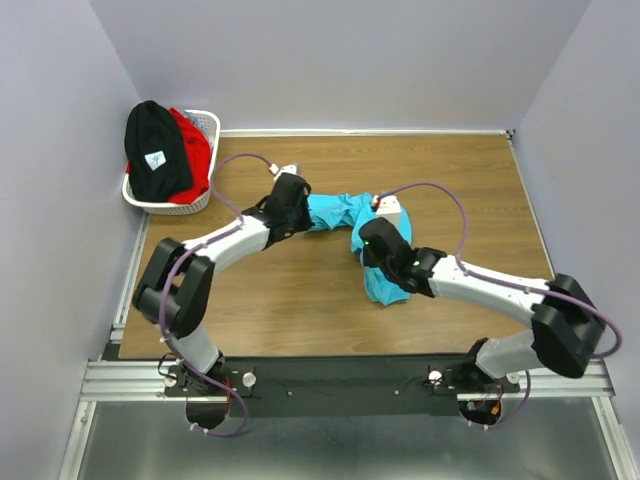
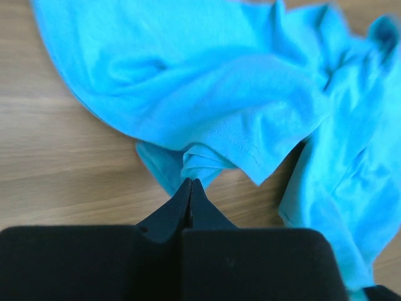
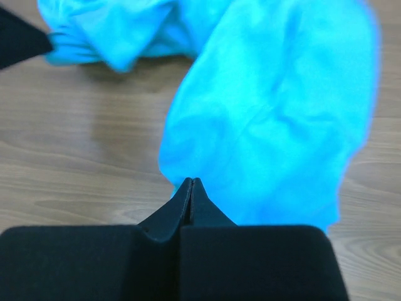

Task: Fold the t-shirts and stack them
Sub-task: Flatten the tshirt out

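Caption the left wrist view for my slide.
Left gripper, jaws closed, pinching a bunched fold of the crumpled turquoise t-shirt lying on the wooden table.

The turquoise shirt (image 1: pixel 340 212) is thin, soft, matt cloth, creased all over, with a stitched hem showing in the left wrist view. The table (image 1: pixel 300 310) under it has a smooth wood-grain top with a faint satin sheen. At the table's far left corner the basket (image 1: pixel 165 208) is white lattice plastic. In it lie a black shirt (image 1: pixel 150 140) of dull cloth with a small white label and a red shirt (image 1: pixel 197 150) of similar cloth. The left claw (image 2: pixel 190 183) and right claw (image 3: pixel 191 182) look smooth and matt black. The arm shells (image 1: pixel 480 285) are glossy white, and the rail (image 1: pixel 110 380) at the table's near edge is bare grey metal.
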